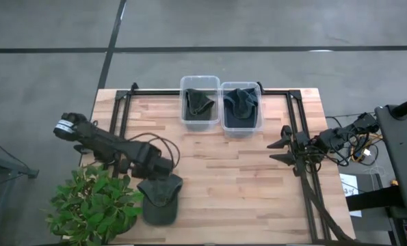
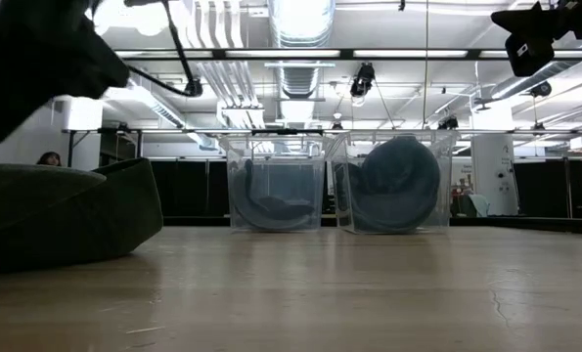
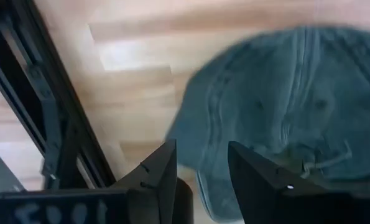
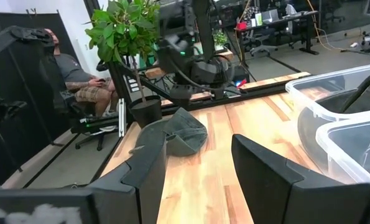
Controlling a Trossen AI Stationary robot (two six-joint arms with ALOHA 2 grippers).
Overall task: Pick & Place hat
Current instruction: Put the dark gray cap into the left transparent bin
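Dark-green hat (image 1: 161, 198) lay lower left of frame, just below left fingers (image 1: 163, 169), spread open, empty; right arm far off.

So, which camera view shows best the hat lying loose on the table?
The high view: the whole hat lies on the table, just ahead of the left gripper. The left wrist view crops it, the low view shows only its side, and the right wrist view shows it far off.

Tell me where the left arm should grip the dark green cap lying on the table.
Probably the dark green fabric cap's back rim, from above: it faces the open left gripper hovering over it, and the soft crown lies flat on the wooden table.
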